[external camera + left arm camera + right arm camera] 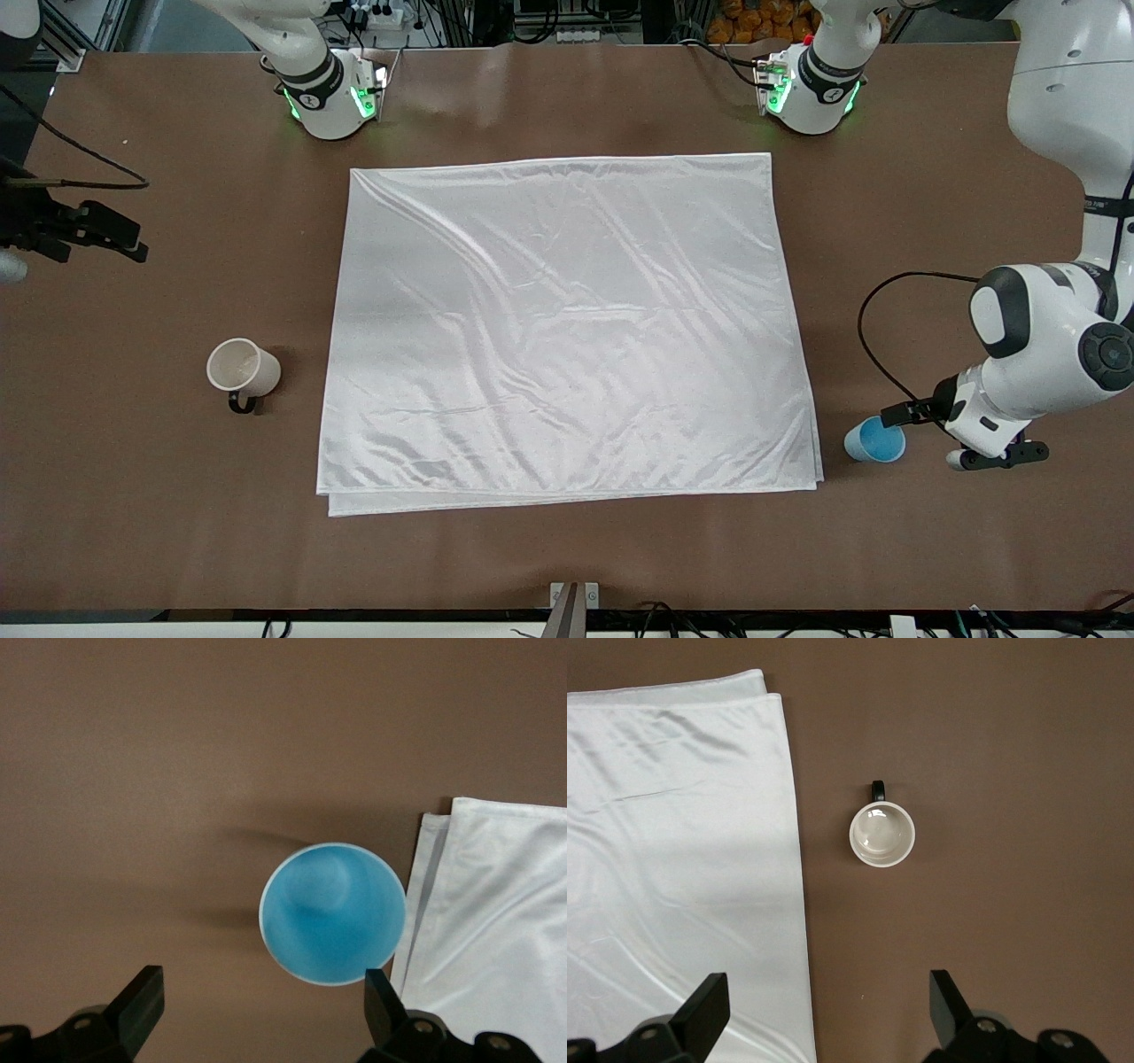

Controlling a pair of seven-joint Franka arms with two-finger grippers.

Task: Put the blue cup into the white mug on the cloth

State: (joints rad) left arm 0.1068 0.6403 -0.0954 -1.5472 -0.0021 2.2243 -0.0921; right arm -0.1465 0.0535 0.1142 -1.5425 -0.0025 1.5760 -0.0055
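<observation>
The white cloth [567, 328] lies flat in the middle of the table. The white mug [241, 368] stands upright on the bare table beside the cloth, toward the right arm's end, its black handle toward the front camera. The blue cup [874, 439] stands upright on the bare table by the cloth's near corner, toward the left arm's end. My left gripper [912, 413] hovers low beside the cup, open and empty; the left wrist view shows the cup [332, 912] just outside the gripper [263, 988]. My right gripper [111, 235] waits high, open [827, 983], the mug [881, 835] far below.
The two arm bases [328, 97] [811, 89] stand along the table's edge farthest from the front camera. The left arm's black cable [873, 328] loops over the table beside the cloth. A small bracket [573, 602] sits at the table's near edge.
</observation>
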